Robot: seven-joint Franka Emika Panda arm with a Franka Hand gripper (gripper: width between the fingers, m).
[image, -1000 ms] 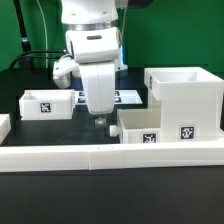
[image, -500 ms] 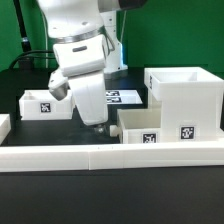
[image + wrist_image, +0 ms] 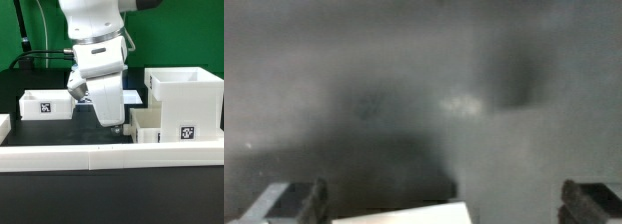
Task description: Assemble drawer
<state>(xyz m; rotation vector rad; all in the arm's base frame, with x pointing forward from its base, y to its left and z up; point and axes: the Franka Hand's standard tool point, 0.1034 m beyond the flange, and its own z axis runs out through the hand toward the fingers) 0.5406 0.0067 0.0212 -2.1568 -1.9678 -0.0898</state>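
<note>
The large white housing (image 3: 185,95) stands at the exterior view's right, with a tag on its front. One small tray (image 3: 148,124) lies against its left side. My gripper (image 3: 117,126) points down at that tray's left end, close to it or touching it. A second small tray (image 3: 45,103) with a tag sits apart at the left. The wrist view is blurred. My gripper (image 3: 445,205) is open there, with dark fingers (image 3: 295,200) wide apart and a white corner (image 3: 402,215) between them, nothing gripped.
The long low white border rail (image 3: 100,155) runs along the front of the dark table. The marker board (image 3: 132,95) lies behind my arm. A cable and a green backdrop are at the back left.
My arm swung to the exterior view's left, then back right. The gripper now sits further right, at the near tray's left end. That tray looks shifted toward the housing.
</note>
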